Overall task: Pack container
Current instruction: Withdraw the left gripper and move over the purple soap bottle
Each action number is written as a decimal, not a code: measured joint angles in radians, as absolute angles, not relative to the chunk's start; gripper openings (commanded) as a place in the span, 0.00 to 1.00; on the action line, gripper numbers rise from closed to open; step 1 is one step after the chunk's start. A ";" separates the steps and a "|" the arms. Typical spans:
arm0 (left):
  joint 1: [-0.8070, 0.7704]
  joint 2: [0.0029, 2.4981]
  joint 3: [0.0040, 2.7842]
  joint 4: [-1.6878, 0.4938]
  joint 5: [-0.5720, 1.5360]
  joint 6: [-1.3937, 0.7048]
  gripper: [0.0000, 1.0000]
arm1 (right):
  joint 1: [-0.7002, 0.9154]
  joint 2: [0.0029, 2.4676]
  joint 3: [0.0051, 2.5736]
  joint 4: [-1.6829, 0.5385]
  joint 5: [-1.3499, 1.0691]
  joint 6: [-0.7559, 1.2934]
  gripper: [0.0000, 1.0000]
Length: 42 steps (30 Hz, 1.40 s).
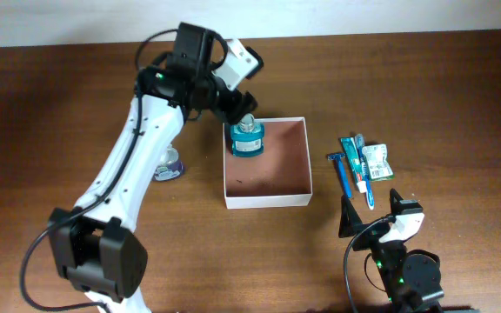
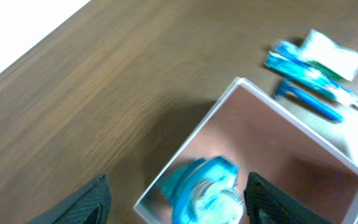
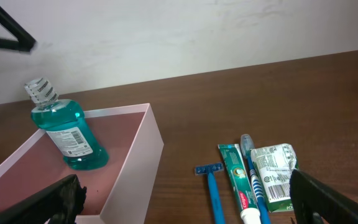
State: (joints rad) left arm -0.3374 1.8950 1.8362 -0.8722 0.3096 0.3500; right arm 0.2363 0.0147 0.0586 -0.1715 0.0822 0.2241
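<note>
The container [image 1: 268,200] is a shallow white box with a brownish-pink inside, at the table's middle. A teal mouthwash bottle [image 1: 247,139] stands in its far left corner. It also shows in the right wrist view [image 3: 64,134], free of any finger. My left gripper [image 1: 237,109] hovers above the bottle [image 2: 207,190], open, its fingers [image 2: 176,199] wide on either side of it and above the box wall [image 2: 191,146]. My right gripper [image 1: 372,213] is open and empty near the front right, low over the table [image 3: 185,199], by the razor and toothbrush.
Right of the box lie a blue razor [image 1: 339,169], a toothpaste tube [image 1: 352,156], a toothbrush [image 1: 364,174] and a small packet [image 1: 377,161]. A small round jar [image 1: 170,165] sits left of the box, by the left arm.
</note>
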 measured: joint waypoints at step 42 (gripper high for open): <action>-0.171 1.841 1.693 -1.254 -0.160 -0.365 0.75 | 0.236 0.015 0.059 -0.171 0.082 0.224 0.98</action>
